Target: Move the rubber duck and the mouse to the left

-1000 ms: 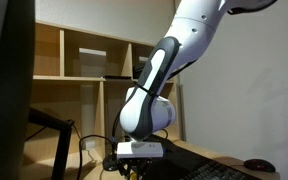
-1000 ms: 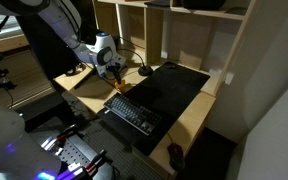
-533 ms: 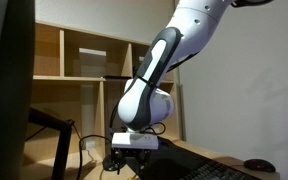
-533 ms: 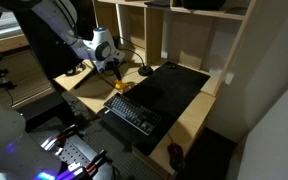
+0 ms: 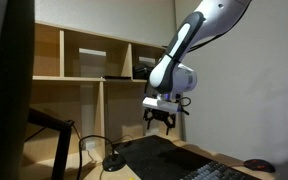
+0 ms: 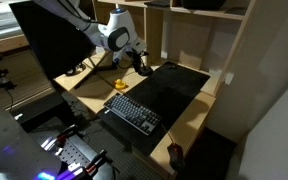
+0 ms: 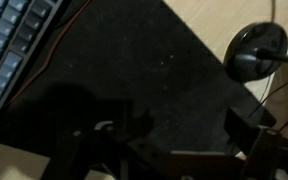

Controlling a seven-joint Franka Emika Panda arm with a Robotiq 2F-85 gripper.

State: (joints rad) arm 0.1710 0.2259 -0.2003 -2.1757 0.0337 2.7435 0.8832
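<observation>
The rubber duck (image 6: 121,85) is a tiny yellow lump lying on the wooden desk just beyond the end of the keyboard (image 6: 134,112). My gripper (image 6: 137,63) hangs well above the black mat (image 6: 172,88), up and away from the duck, with nothing held. In the exterior view from desk level the gripper (image 5: 159,119) shows its fingers spread apart. The mouse (image 5: 256,165) is a dark low dome at the far right; it also sits near the desk's front edge as the mouse (image 6: 174,152). In the wrist view the gripper (image 7: 169,140) is open over bare mat (image 7: 134,70).
A black round base (image 7: 256,50) with a cable stands beside the mat, also seen as the round base (image 5: 114,163). The keyboard (image 7: 9,40) lies at the mat's edge. Wooden shelves (image 5: 84,70) rise behind the desk. A dark monitor (image 6: 54,40) stands nearby.
The gripper was shut low over the desk by the duck, then opened and let it go. The arm has since risen and swung over the black mat toward the shelves.
</observation>
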